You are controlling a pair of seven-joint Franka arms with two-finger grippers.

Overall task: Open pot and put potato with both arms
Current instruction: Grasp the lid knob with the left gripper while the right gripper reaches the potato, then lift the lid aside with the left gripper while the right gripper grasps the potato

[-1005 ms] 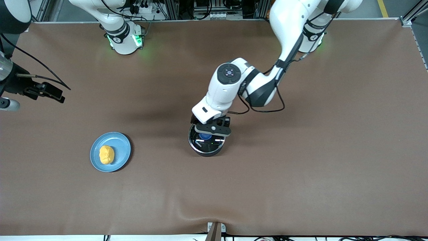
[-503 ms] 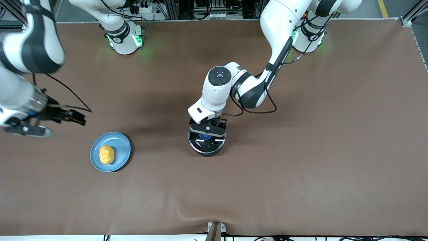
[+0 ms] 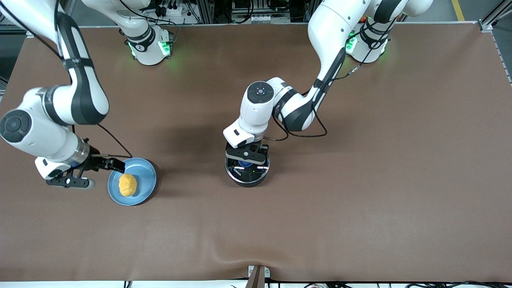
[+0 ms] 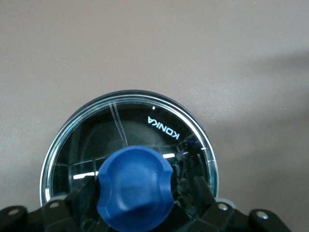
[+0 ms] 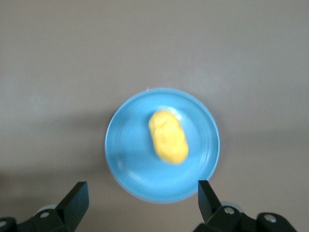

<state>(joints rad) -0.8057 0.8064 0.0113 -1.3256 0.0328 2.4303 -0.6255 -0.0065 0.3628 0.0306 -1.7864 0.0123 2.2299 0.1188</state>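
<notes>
The black pot (image 3: 256,179) stands mid-table with its glass lid (image 4: 145,121) on; its handle is hidden. My left gripper (image 3: 246,159) is down on the lid, one finger (image 4: 199,189) on each side of the blue knob (image 4: 135,186), close to it but partly open. The yellow-orange potato (image 3: 127,185) lies on a light-blue plate (image 3: 145,174) toward the right arm's end. My right gripper (image 3: 70,183) hangs open over the table beside the plate. In the right wrist view the potato (image 5: 168,137) and plate (image 5: 126,154) lie just ahead of the wide-open fingers (image 5: 76,200).
Brown cloth (image 3: 360,180) covers the whole table. A small bracket (image 3: 258,274) sits at the table edge nearest the front camera. The left arm's elbow and cable (image 3: 298,116) hang over the table between the pot and its base.
The right arm has swung in from the table's end and dropped beside the plate. The left gripper has settled lower on the lid and its fingers have narrowed around the knob.
</notes>
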